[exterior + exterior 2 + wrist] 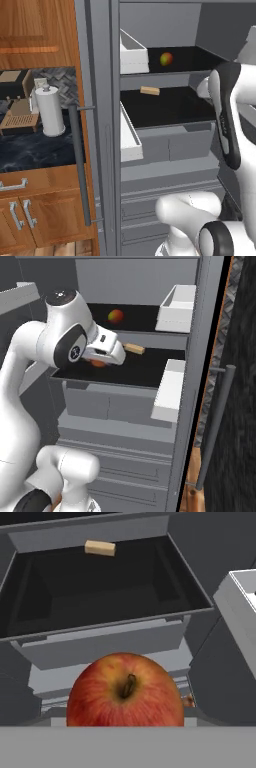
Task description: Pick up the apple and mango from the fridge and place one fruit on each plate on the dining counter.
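Claw: while the fridge is standing open ahead of me, I am clenching my gripper (100,362) around the apple (125,691), which is sitting stem-up right at my fingers in the hand view and peeking out red-orange under my hand in the right base view.
Apple's place: I am holding it out in front of the middle shelf (131,372), clear of its front edge.
Mid distance: a small tan block (100,547) is lying toward the back of that same dark shelf, well apart from the apple.
Farther off: the mango (166,59) is resting on the upper shelf, beside the upper white door bin (133,53) as the left base view shows it.
Progress: I am judging that one fruit is gripped but not yet delivered; the mango is untouched, and both plate placements at the dining counter are left to do.
Edges: the upper shelf floor is hanging ahead of my hand, further into the fridge, and the lower white door bin (169,390) is jutting out on the open door side.
Open room: the clear way out is looking to be straight back toward me, away from the shelves, as my hand is already past the shelf lip.
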### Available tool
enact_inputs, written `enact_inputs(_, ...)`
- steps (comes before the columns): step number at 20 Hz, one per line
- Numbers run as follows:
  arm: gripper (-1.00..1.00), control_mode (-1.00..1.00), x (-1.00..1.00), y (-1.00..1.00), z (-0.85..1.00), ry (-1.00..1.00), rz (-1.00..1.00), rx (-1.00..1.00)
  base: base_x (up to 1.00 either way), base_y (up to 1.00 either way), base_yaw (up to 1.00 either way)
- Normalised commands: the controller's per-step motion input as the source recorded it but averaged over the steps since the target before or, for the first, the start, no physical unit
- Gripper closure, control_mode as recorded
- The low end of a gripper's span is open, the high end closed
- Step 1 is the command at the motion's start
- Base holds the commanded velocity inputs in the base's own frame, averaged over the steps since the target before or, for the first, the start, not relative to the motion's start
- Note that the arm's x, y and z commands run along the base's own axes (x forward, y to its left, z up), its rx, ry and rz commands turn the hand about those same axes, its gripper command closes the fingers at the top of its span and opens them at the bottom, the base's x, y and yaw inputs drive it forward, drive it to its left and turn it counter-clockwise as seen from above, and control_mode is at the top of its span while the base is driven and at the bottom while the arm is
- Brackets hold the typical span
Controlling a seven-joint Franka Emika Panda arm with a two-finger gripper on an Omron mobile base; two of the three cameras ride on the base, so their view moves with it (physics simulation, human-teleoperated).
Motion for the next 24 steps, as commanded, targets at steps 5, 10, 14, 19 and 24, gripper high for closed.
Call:
enact_inputs(5,1.00,-1.00,-0.94,0.00,0.36,0.00,-0.01,0.00,0.00,0.00,0.00)
enact_inputs(10,1.00,-1.00,-0.78,0.01,0.08,0.00,0.00,-0.01,0.00,0.00,0.00)
enact_inputs(14,1.00,-1.00,-0.05,0.04,-0.04,0.01,0.00,-0.02,0.00,0.00,0.00)
enact_inputs(19,1.00,1.00,-0.11,0.08,-0.09,-0.02,0.07,-0.04,-0.17,0.02,0.05)
enact_inputs(24,1.00,1.00,0.00,0.00,0.00,0.00,0.00,0.00,-0.91,0.06,0.36)
